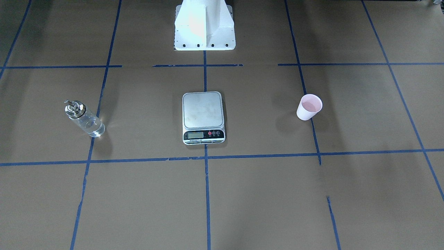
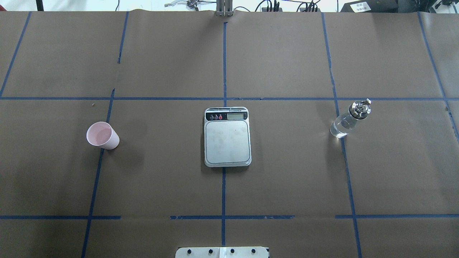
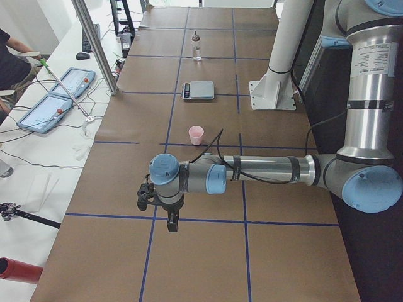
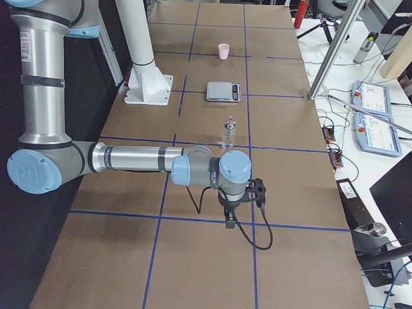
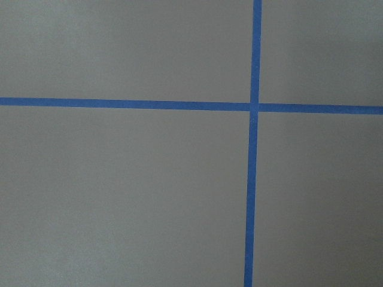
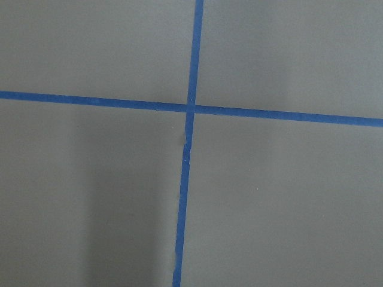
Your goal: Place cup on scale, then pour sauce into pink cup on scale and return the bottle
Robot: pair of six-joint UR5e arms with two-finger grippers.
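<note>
The pale pink cup (image 2: pixel 102 135) stands upright on the brown table on my left side, well away from the scale (image 2: pixel 227 137). The scale sits at the centre with its steel plate bare. On my right side stands the clear glass bottle (image 2: pixel 349 118) with its metal spout; the sauce is barely visible inside. My left gripper (image 3: pixel 171 223) hangs over the table's left end, far from the cup (image 3: pixel 196 134). My right gripper (image 4: pixel 229 222) hangs over the right end, short of the bottle (image 4: pixel 228 133). I cannot tell whether either gripper is open or shut. Both wrist views show only paper and blue tape.
The white robot pedestal (image 1: pixel 204 26) stands behind the scale. A side bench with two blue-edged control pads (image 3: pixel 50 107), cables and a metal pole (image 3: pixel 94 44) runs along the table's far edge. A person's arm (image 3: pixel 16 53) rests at that bench.
</note>
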